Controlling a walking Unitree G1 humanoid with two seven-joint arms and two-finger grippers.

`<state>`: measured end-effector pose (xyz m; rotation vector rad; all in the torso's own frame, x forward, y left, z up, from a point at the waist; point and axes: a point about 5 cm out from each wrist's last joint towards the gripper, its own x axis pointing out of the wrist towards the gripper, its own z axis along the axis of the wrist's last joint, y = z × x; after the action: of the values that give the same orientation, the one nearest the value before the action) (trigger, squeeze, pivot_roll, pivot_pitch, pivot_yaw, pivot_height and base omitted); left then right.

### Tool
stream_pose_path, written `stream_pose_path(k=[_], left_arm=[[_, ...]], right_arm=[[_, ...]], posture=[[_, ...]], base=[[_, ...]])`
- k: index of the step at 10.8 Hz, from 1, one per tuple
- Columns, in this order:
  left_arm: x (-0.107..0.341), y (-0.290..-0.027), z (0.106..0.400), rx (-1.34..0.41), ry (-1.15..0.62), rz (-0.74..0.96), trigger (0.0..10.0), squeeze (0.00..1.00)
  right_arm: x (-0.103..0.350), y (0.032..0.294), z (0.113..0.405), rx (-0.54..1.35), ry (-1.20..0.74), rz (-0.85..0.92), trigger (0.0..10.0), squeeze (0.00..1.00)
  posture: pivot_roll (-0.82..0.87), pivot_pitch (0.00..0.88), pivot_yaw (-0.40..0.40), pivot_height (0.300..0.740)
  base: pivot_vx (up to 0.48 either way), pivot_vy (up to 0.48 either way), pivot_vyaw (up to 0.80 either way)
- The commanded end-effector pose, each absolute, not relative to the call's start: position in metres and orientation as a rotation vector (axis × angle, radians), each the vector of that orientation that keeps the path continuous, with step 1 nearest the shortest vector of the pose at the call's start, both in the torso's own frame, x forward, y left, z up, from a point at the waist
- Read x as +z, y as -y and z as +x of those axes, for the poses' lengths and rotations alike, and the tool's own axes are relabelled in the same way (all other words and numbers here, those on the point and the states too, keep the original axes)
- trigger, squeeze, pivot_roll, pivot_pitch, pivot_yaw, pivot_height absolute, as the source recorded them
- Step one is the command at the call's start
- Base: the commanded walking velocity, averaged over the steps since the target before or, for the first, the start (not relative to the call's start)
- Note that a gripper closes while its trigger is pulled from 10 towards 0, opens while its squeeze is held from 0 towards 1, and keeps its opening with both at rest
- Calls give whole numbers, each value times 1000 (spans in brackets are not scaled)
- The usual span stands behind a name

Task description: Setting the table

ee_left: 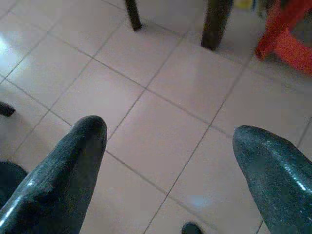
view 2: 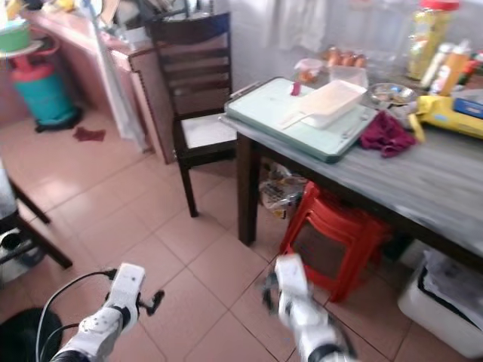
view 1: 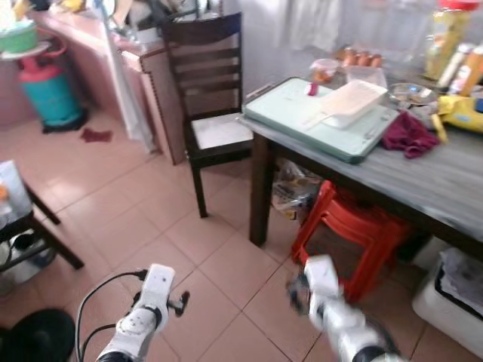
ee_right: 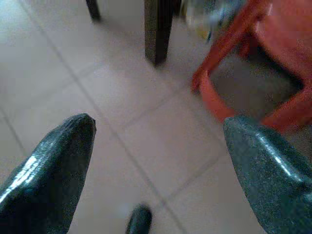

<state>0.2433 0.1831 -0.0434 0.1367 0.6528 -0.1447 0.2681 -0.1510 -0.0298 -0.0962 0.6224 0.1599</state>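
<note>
1. Nearest, two white arms reach low over the pink tiled floor (view 1: 113, 226); the left gripper (ee_left: 168, 141) has its two black fingers spread wide with only tiles between them, and the right gripper (ee_right: 158, 129) is likewise spread and holds nothing.
2. Just ahead of the right gripper stands one red plastic stool (view 1: 351, 226), tucked under the table edge beside one dark table leg (view 1: 260, 188).
3. To the robot's left, one dark stand (view 1: 34, 234) juts into view at the edge, with one round black object (view 1: 34, 335) on the floor near it.
4. Above the stool, one grey wooden table (view 1: 423, 181) carries the things for setting: one pale green tray (view 1: 321, 117) at its near corner, with one white rectangular dish (view 1: 351, 102) lying on it.
5. Beside the tray lie one crumpled maroon cloth (view 1: 410, 134), one metal bowl (view 1: 411, 93) and one yellow packet (view 1: 464, 113); farther back stand bottles and a tall jar (view 1: 451, 34), too blurred to count exactly.
6. One dark wooden chair (view 1: 207, 105) with a pale seat stands at the table's end, to the left of the tray.
7. Farthest, one teal gas cylinder (view 1: 49, 90) sits by a pink counter (view 1: 83, 45), with one small dark red rag (view 1: 96, 136) on the tiles nearby.
</note>
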Motion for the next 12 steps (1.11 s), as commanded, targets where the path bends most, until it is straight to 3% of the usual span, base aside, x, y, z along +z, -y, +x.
stream_pose_path(k=[1,3,5,7,9,11,12], left_arm=[[-29,-179,261,-148,-560,143,10000,0],[10,-165,288,-207,-265,148,10000,0],[24,-171,282,-232,-147,152,10000,0],[38,-180,259,-220,-53,153,10000,0],[47,-171,237,-251,-3,192,10000,0],[53,-171,215,-221,-89,72,10000,0],[58,-176,207,-190,-77,93,10000,0]], right_arm=[[-20,151,278,145,-557,-96,10000,0],[8,161,301,95,-389,-13,10000,0],[24,165,306,141,-286,55,10000,0],[42,164,295,212,-159,52,10000,0],[60,175,282,217,-104,22,10000,0],[76,183,264,232,-79,52,10000,0],[84,183,252,224,-48,3,10000,0]], posture=[[-18,26,24,740],[-16,27,17,740],[-18,36,18,740],[1,42,8,740],[16,49,-7,740],[18,55,-9,740],[25,60,-16,740]], base=[[0,0,0],[0,0,0],[0,0,0],[0,0,0],[0,0,0],[0,0,0],[0,0,0]])
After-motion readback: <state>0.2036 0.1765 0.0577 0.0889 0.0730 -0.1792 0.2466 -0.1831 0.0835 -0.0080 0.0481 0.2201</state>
